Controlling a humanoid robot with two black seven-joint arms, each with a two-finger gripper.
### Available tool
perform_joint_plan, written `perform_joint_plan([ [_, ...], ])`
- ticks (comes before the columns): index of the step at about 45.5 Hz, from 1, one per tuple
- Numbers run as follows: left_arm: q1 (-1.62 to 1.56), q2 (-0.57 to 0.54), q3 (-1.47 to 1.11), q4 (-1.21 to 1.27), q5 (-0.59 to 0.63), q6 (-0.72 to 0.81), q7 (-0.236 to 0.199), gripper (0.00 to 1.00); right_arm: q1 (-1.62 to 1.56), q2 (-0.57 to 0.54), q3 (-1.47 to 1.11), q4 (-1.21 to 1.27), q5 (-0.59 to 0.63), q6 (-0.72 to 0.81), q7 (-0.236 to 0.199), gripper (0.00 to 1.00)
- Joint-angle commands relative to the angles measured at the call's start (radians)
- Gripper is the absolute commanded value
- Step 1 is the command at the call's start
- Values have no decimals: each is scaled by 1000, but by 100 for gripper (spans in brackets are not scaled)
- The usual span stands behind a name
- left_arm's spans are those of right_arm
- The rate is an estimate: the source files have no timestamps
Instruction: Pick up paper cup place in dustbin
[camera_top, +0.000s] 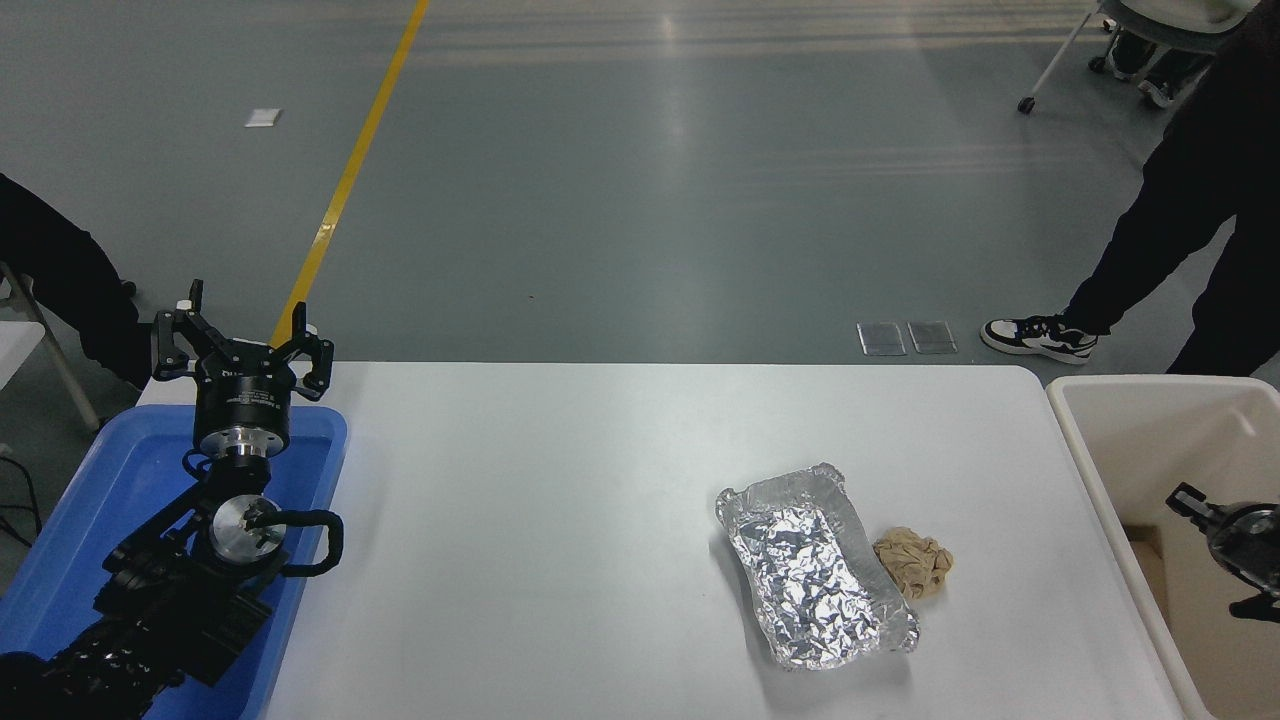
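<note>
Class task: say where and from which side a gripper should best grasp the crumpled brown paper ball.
Probably grip the brown paper ball across its middle, coming from above. It is a low, rounded wad, and the foil tray beside it crowds its left side.

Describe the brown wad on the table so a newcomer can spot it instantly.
On the white table, look right of centre for the crumpled silver foil tray. Touching its right side lies a small crumpled tan paper ball: matte brown, not shiny, and much smaller than the tray.
</note>
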Motion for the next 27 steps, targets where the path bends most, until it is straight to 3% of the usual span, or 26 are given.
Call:
perform_joint_plan([
  [1,0,0,0,0,1,0,1,99,288,-200,-156,291,-27,63,0,100],
  [11,0,0,0,0,1,0,1,99,859,-245,-542,687,-38,270,1,100],
  [20,0,0,0,0,1,0,1,99,1112,-99,-607,909,-1,462,0,100],
  [27,0,0,0,-1,1,0,1,99,1232,22,-616,1008,186,620,0,100],
])
